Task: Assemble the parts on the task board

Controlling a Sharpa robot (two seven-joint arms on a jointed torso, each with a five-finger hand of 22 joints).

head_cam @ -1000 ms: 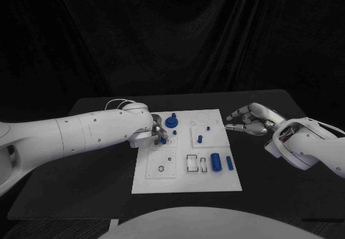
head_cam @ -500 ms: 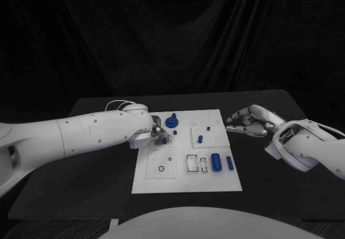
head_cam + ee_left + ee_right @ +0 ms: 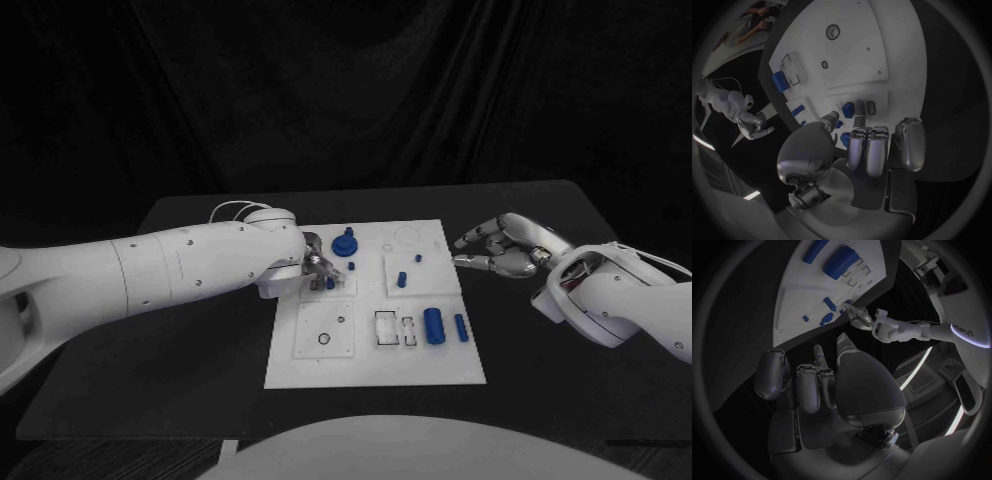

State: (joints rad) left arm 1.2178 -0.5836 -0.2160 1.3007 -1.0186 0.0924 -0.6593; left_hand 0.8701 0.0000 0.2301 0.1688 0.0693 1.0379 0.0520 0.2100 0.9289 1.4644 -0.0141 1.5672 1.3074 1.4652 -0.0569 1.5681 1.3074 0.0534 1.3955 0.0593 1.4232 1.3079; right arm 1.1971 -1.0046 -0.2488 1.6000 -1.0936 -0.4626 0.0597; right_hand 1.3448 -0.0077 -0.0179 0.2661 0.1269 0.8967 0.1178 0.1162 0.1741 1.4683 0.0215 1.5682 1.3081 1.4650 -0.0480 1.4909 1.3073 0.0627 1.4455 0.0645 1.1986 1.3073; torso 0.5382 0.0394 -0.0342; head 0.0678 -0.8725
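White rectangular task board (image 3: 378,368) at centre of black desk (image 3: 188,330). Left robot hand (image 3: 319,266) with fingers apart around small blue part (image 3: 848,109) at board's upper-left. Right robot hand (image 3: 500,245) beside board's right edge, fingers curled, holding nothing.

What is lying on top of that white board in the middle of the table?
Small blue pieces sit on the white board: a knob, a thick cylinder and a thin rod. The left hand covers part of the board, with one small blue piece at its fingers.
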